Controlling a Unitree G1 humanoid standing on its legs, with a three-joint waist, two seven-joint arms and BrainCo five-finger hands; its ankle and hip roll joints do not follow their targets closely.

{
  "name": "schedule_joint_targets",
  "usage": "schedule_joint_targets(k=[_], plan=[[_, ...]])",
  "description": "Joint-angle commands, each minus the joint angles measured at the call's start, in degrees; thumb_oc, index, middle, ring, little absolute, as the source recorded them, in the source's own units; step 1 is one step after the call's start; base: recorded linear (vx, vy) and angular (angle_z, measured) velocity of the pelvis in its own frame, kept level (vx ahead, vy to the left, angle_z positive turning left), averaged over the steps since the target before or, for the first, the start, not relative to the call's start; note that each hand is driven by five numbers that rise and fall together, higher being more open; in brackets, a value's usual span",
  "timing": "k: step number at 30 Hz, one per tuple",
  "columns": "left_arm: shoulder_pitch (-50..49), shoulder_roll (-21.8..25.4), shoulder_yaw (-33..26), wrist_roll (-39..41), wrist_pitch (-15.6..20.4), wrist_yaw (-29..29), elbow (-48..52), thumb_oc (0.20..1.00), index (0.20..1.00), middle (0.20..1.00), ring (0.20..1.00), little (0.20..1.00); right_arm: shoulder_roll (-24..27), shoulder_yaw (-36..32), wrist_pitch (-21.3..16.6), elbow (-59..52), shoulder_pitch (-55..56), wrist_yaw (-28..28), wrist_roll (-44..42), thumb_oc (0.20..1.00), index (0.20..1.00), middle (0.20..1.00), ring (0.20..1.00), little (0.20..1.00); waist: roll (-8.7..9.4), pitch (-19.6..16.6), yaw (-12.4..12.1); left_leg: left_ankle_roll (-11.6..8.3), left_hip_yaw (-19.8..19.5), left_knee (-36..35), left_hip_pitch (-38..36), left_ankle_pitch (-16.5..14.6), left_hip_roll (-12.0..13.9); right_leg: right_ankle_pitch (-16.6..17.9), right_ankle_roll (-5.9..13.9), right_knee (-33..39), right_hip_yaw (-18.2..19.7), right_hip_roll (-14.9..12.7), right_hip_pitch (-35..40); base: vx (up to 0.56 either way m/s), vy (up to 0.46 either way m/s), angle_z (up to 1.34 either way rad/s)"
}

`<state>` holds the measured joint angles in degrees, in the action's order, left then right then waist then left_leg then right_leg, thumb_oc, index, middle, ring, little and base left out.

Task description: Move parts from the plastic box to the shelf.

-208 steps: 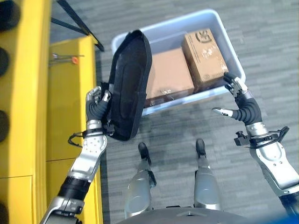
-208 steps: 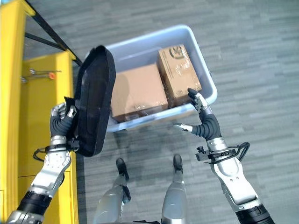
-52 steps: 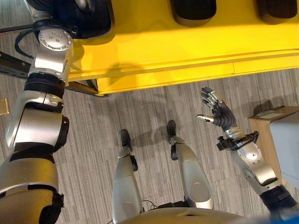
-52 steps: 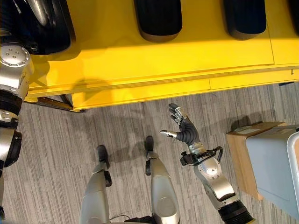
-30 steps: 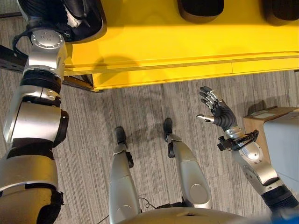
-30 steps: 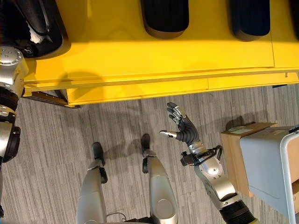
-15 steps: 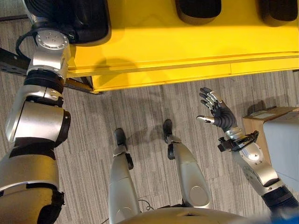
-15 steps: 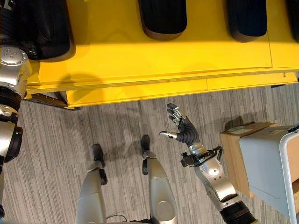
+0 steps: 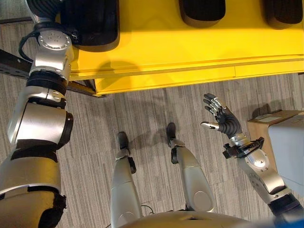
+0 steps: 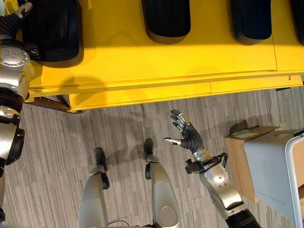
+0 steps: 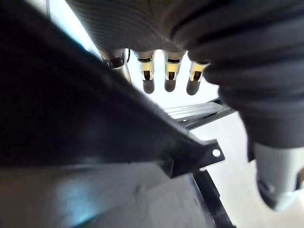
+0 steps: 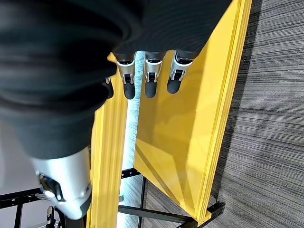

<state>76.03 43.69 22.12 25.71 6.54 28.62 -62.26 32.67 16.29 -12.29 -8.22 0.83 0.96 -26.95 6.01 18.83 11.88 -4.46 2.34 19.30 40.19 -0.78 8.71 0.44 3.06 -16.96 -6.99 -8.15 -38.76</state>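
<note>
Grey striped carpet [image 9: 142, 114] runs below the smooth yellow shelf [image 9: 190, 52], where the matte black, rounded part [image 10: 52, 33] lies at the left end with the left hand [image 10: 19, 12] at its left edge and two similar black parts [image 10: 166, 19] well apart along it. Over open floor the right hand [image 10: 187, 135] hangs spread and empty, and the grey plastic box [image 10: 270, 166] touches a cardboard box [image 10: 237, 156] at the right edge. Seen from the left wrist, straight fingers [image 11: 171, 76] reach past the part's dark curved rim [image 11: 71, 104]; from the right wrist, relaxed fingers [image 12: 149, 78] face the shelf's yellow panels.
</note>
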Motion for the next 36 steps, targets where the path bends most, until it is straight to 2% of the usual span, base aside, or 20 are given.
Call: schedule_joint_targets(k=[1,9,10,11,12,13,15,17,19,21,22,23,26,27,30,36], plan=[[4.37,2.21,-1.51,3.19,4.54,-0.63,-0.44,1.000,1.000,1.000,1.000,1.000,4.04,-2.01,-3.55,-3.55,0.46,0.15,-1.56,1.000,1.000,1.000,1.000,1.000,-1.42,-2.97,0.62,-2.18,-0.34,5.07,-2.49,-6.47,4.05,1.04,6.10,1.33,0.60,-4.77,5.12,0.00,0.000,0.00],[5.16,3.52,0.06,5.08,7.37,-0.57,6.39,1.000,1.000,1.000,1.000,1.000,4.07,-2.93,-3.49,-3.14,0.21,-0.11,-0.97,1.000,1.000,1.000,1.000,1.000,-2.22,-3.62,-0.71,-2.37,-0.94,3.79,-4.60,-6.09,3.61,1.00,6.16,2.17,-0.16,-5.06,7.96,0.00,-0.008,0.02],[4.99,4.20,0.90,4.36,8.73,0.03,11.67,1.000,1.000,1.000,1.000,1.000,4.05,-3.41,-3.45,-2.98,0.07,-0.24,-0.57,1.000,1.000,1.000,1.000,1.000,-2.36,-3.91,-1.34,-2.42,-1.27,3.40,-5.68,-5.96,3.48,0.91,6.12,2.57,-0.51,-5.15,9.43,-0.01,-0.030,0.06],[4.79,4.19,0.79,4.25,8.64,0.17,11.92,1.000,1.000,1.000,1.000,1.000,4.04,-3.41,-3.44,-3.00,0.11,-0.24,-0.55,1.000,1.000,1.000,1.000,1.000,-2.33,-3.81,-1.34,-2.43,-1.26,3.32,-5.87,-5.94,3.47,0.92,6.12,2.64,-0.53,-5.14,9.62,-0.09,-0.040,0.18],[3.45,5.15,0.85,3.51,10.11,0.74,17.52,1.000,1.000,1.000,1.000,1.000,3.75,-4.10,-3.45,-2.75,0.01,-0.25,-0.33,1.000,1.000,1.000,1.000,1.000,-2.18,-3.93,-1.81,-2.00,-1.06,2.55,-6.14,-3.96,2.95,2.14,5.62,3.30,-1.40,-5.69,10.29,-0.08,-0.018,0.24],[3.27,5.15,0.72,3.45,10.07,0.80,17.66,1.000,1.000,1.000,1.000,1.000,3.80,-4.08,-3.45,-2.75,0.04,-0.25,-0.33,1.000,1.000,1.000,1.000,1.000,-2.19,-3.89,-1.76,-2.00,-1.06,2.46,-6.28,-3.92,2.93,2.15,5.62,3.34,-1.42,-5.70,10.41,-0.07,-0.035,0.25],[-0.92,6.30,-0.03,0.05,11.44,1.46,27.50,1.000,1.000,1.000,1.000,1.000,3.44,-5.16,-3.51,-2.64,0.41,-0.28,0.06,1.000,1.000,1.000,1.000,1.000,-2.31,-3.86,-2.58,-2.04,-1.29,1.13,-8.13,-3.42,2.88,2.02,5.54,4.10,-2.00,-5.76,12.51,0.00,-0.031,0.12],[-3.54,7.13,-0.65,-2.11,11.85,1.61,32.14,1.000,1.000,1.000,1.000,1.000,3.26,-5.68,-3.51,-2.72,0.66,-0.16,0.35,1.000,1.000,1.000,1.000,1.000,-2.34,-3.87,-3.01,-2.03,-1.40,0.85,-8.74,-3.36,2.88,1.89,5.54,4.21,-2.17,-5.83,13.17,0.01,-0.017,0.07],[-5.83,7.65,-1.16,-5.36,11.46,2.09,35.04,1.000,1.000,1.000,1.000,1.000,3.15,-5.85,-3.55,-2.56,0.88,-0.19,0.50,1.000,1.000,1.000,1.000,1.000,-2.38,-3.83,-3.21,-2.04,-1.51,0.63,-9.32,-3.30,2.91,1.74,5.53,4.29,-2.21,-5.84,13.72,0.01,-0.014,0.06],[-12.38,8.86,-3.08,-12.21,10.91,1.68,41.87,1.000,1.000,1.000,1.000,1.000,2.48,-6.89,-3.46,-2.62,1.37,0.06,0.56,1.000,1.000,1.000,1.000,1.000,-2.28,-3.83,-3.80,-2.05,-1.61,0.40,-10.11,-3.34,3.07,1.45,5.49,4.25,-2.40,-5.89,14.57,0.01,-0.004,0.07],[-12.77,8.84,-3.39,-12.32,10.80,1.71,42.13,1.000,1.000,1.000,1.000,1.000,2.59,-6.82,-3.45,-2.65,1.41,0.06,0.56,1.000,1.000,1.000,1.000,1.000,-2.36,-3.86,-3.72,-2.06,-1.61,0.38,-10.19,-3.34,3.07,1.45,5.49,4.28,-2.41,-5.89,14.64,0.01,0.009,0.04],[-18.83,9.80,-5.61,-20.06,9.41,1.30,47.89,1.000,1.000,1.000,1.000,1.000,2.01,-8.08,-3.66,-2.66,2.02,0.10,0.55,1.000,1.000,1.000,1.000,1.000,-2.32,-3.86,-4.20,-2.10,-1.58,-0.25,-11.21,-3.32,3.13,1.14,5.53,4.32,-2.46,-5.86,15.39,0.00,0.000,0.00],[-31.98,4.34,-11.67,-34.15,7.39,1.84,55.80,1.000,1.000,1.000,1.000,1.000,1.21,-8.85,-3.99,-2.95,1.74,0.06,0.66,1.000,1.000,1.000,1.000,1.000,-1.80,-3.68,-4.57,-2.00,-1.57,-0.73,-12.68,-3.57,3.29,0.83,5.44,4.37,-2.50,-6.02,16.66,0.01,0.014,0.03],[-34.09,4.21,-11.95,-37.10,7.11,0.75,57.52,1.000,1.000,1.000,1.000,1.000,1.14,-9.54,-4.19,-3.16,1.73,-0.08,0.69,1.000,1.000,1.000,1.000,1.000,-1.70,-3.60,-4.78,-2.00,-1.53,-0.89,-12.92,-3.58,3.30,0.80,5.44,4.53,-2.59,-6.06,16.91,0.01,0.021,0.04],[-41.80,0.64,-13.59,-41.86,7.36,-1.33,61.94,1.000,1.000,1.000,1.000,1.000,0.34,-10.32,-4.27,-3.76,1.74,-0.43,1.15,1.000,1.000,1.000,1.000,1.000,-1.47,-3.56,-4.99,-1.94,-1.40,-2.09,-13.94,-3.23,3.21,0.95,5.39,5.42,-2.67,-6.31,18.05,0.00,0.000,0.00],[-47.99,-2.19,-13.17,-47.84,7.58,-1.64,65.22,1.000,1.000,1.000,1.000,1.000,-0.65,-10.35,-4.97,-4.20,1.01,-1.51,1.74,1.000,1.000,1.000,1.000,1.000,-1.21,-3.40,-5.28,-1.88,-1.25,-2.39,-14.44,-3.28,3.24,0.85,5.32,5.79,-2.52,-6.26,18.66,0.00,0.000,0.00]])
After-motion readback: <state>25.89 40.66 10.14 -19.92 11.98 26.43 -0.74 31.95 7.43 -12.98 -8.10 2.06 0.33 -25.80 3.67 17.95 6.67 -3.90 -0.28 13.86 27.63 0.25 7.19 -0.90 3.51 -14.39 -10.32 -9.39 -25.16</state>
